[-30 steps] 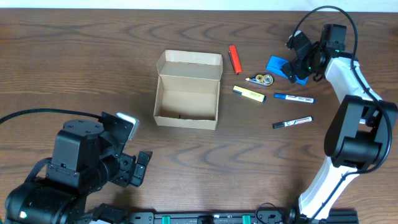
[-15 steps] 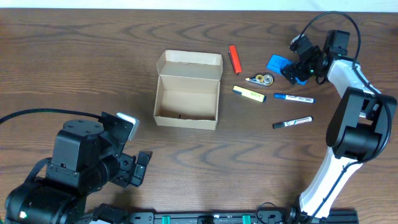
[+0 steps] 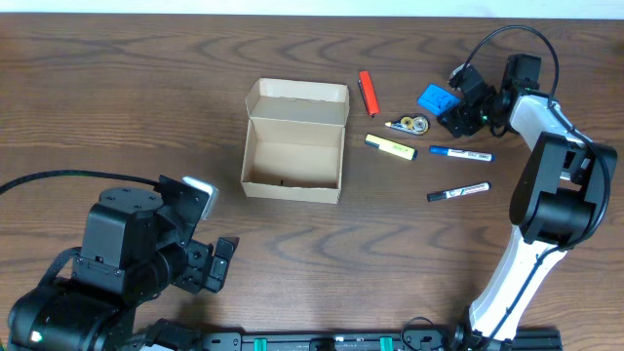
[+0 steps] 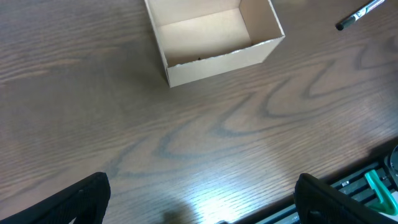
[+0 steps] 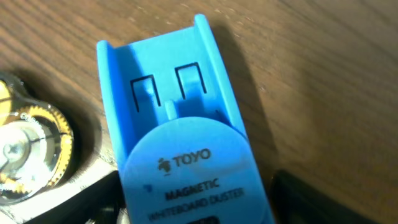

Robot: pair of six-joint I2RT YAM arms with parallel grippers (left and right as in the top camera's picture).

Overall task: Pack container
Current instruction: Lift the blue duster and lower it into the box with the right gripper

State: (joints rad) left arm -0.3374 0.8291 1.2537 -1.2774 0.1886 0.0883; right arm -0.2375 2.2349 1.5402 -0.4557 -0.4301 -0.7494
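Observation:
The container is an open tan cardboard box at mid-table, its flap lid standing back; it also shows in the left wrist view and looks empty. My right gripper is open, and its fingers straddle a blue magnetic whiteboard duster that lies on the table. In the right wrist view the duster fills the space between the fingers, with a thin gap at the right finger. My left gripper is open and empty over bare wood near the front edge.
Right of the box lie a red stapler, a correction tape roller, a yellow highlighter, a blue marker and a black marker. A black rail runs along the front edge.
My right gripper has shifted left and down onto the blue duster, and the wrist has turned. The left arm and the box have not moved.

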